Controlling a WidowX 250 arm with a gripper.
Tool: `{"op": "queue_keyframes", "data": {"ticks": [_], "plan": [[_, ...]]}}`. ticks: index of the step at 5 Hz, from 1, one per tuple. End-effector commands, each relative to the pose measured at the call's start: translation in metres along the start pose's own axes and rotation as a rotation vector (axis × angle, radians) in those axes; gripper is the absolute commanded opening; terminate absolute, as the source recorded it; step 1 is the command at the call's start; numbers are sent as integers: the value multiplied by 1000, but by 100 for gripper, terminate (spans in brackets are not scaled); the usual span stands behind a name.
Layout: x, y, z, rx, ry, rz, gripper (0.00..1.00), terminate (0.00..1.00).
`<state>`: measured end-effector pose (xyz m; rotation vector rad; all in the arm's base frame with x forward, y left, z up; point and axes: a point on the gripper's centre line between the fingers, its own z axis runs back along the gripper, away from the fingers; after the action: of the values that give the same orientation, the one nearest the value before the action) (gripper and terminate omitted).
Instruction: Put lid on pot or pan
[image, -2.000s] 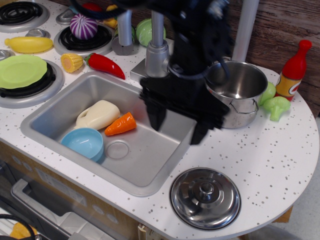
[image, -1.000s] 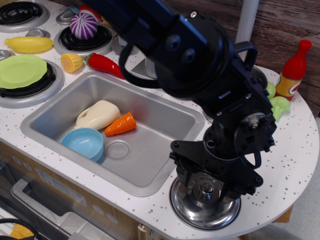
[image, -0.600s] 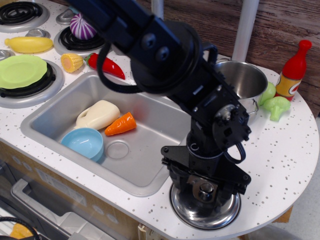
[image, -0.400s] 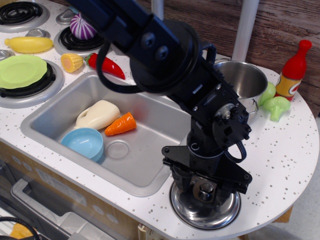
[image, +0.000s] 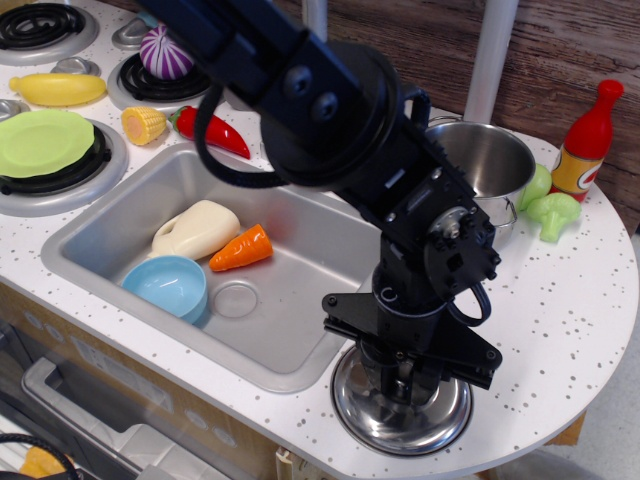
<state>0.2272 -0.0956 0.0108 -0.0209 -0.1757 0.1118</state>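
The shiny round lid (image: 358, 418) lies on the white counter near the front edge, right of the sink. My black gripper (image: 405, 378) points straight down on the lid's centre. Its fingers have come together over the knob, which they hide. The steel pot (image: 492, 162) stands open and upright at the back right of the counter, beyond my arm, and the arm partly covers it.
The sink (image: 110, 215) to the left holds a blue bowl (image: 165, 285), a carrot (image: 241, 248) and a cream bottle (image: 195, 228). A red sauce bottle (image: 588, 138) and green vegetables (image: 552, 212) stand right of the pot. A green plate (image: 42, 142) sits on the left burner.
My gripper came from above the sink down onto the lid. Its fingers then closed on the knob, which showed between them before. The lid has shifted slightly left.
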Motion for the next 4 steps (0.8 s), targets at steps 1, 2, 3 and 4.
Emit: {"op": "queue_keyframes", "data": {"ticks": [1, 2, 3, 4], "plan": [[10, -1, 9, 15, -26, -14, 0, 0], [23, 3, 47, 39, -6, -45, 0, 0], [47, 6, 93, 58, 15, -66, 0, 0], [81, 8, 117, 89, -27, -73, 0, 0]]}}
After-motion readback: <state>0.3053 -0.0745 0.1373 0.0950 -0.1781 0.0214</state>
